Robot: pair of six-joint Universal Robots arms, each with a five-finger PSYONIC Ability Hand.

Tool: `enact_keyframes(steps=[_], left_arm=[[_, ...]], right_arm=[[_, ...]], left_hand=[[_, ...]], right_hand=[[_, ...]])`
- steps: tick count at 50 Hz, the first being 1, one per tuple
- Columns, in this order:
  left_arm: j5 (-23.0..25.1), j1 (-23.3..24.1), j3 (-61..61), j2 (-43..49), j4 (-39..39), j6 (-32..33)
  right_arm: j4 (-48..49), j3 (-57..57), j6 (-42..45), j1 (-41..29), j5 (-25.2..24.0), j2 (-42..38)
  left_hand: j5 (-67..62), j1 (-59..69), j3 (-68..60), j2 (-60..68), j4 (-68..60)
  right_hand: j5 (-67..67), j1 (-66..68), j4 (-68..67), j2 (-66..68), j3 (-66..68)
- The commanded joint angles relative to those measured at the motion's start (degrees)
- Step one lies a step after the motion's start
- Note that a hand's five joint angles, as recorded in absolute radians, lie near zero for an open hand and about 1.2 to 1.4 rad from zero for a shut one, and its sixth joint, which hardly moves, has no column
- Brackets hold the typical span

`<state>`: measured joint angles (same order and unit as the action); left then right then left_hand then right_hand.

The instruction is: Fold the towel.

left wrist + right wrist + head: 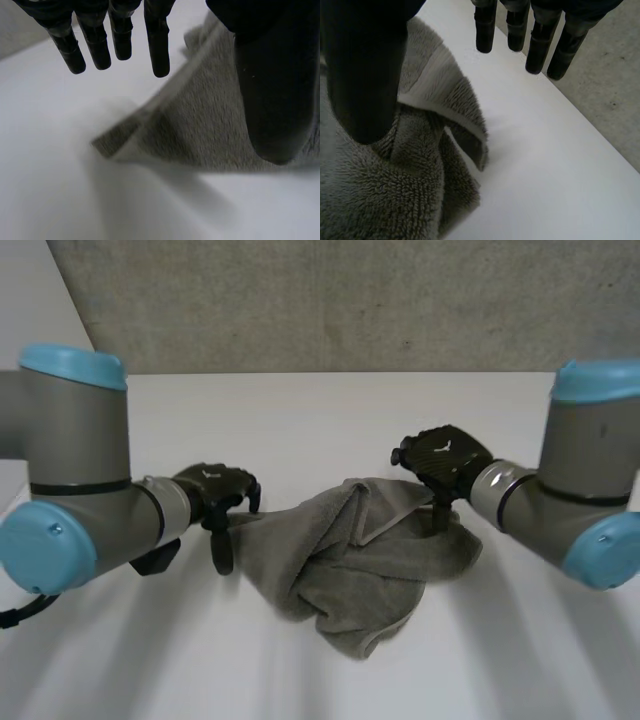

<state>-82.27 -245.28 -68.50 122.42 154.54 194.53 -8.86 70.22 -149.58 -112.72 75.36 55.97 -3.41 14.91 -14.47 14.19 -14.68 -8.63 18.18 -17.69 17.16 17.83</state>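
A grey towel (360,565) lies crumpled in a heap in the middle of the white table (320,420). My left hand (215,498) is at the heap's left corner, open, fingers straight. In the left wrist view its fingers (117,35) hang above bare table just off the towel's banded corner (115,140), while the thumb (272,95) is over the cloth. My right hand (440,462) is at the heap's far right edge, open. There the thumb (365,80) hangs over the towel (395,190) and the fingers (540,45) over the table beyond its edge.
A grey concrete wall (330,300) runs behind the table's far edge. In the right wrist view the grey wall (610,85) lies past the table's edge. White tabletop surrounds the towel on all sides.
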Motion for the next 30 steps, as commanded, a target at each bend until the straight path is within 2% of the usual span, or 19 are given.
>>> enact_keyframes(steps=[1,6,10,15,18,20,22,26,30], left_arm=[[-0.3,0.0,1.1,5.7,1.0,0.1],[-0.6,0.1,1.6,8.2,3.8,-0.6],[-1.0,0.1,1.3,9.6,7.0,-0.6],[-1.1,0.1,1.4,10.6,9.3,-0.8],[-1.1,0.1,1.3,10.6,10.2,-0.8],[-1.1,0.1,1.3,10.6,10.2,-0.8],[-1.1,0.1,1.3,10.6,10.4,-0.8],[-1.1,0.1,1.5,10.3,10.7,-1.4],[-1.1,0.1,1.4,10.5,10.8,-1.6]], right_arm=[[7.9,0.5,-0.9,-1.3,3.3,-4.1],[13.0,1.7,-1.9,-2.2,4.3,-6.7],[13.6,1.7,-1.6,-2.5,4.3,-7.9],[13.8,1.8,-1.9,-2.6,4.4,-8.8],[14.0,1.9,-2.1,-2.6,4.4,-8.7],[14.5,2.1,-2.2,-2.6,4.4,-8.3],[14.5,2.2,-2.2,-2.7,4.4,-8.0],[14.0,2.3,-2.9,-2.7,3.6,-7.0],[14.0,2.7,-5.1,-2.6,2.1,-5.9]], left_hand=[[1.5,-3.0,2.6,-2.3,2.8],[1.3,-2.8,2.4,-2.1,2.6],[1.2,-2.7,2.2,-2.0,2.4],[1.0,-2.5,2.1,-1.8,2.3],[0.2,-1.7,1.2,-1.0,1.4],[-0.3,-1.2,0.7,-0.4,0.9],[-1.9,0.4,-0.8,1.1,-0.6],[-11.6,10.1,-10.5,10.8,-10.3],[-23.8,22.3,-22.8,23.1,-22.6]], right_hand=[[-5.4,5.9,-6.4,6.9,6.2],[-7.4,7.9,-8.4,8.9,8.2],[-7.4,7.9,-8.4,8.9,8.2],[-13.5,13.9,-14.4,15.0,14.3],[-20.7,21.2,-21.7,22.2,21.5],[-32.8,33.2,-33.7,34.2,33.6],[-37.5,37.9,-38.4,39.0,38.3],[-45.8,46.2,-46.7,47.2,46.6],[-46.0,46.4,-46.9,47.4,46.8]])
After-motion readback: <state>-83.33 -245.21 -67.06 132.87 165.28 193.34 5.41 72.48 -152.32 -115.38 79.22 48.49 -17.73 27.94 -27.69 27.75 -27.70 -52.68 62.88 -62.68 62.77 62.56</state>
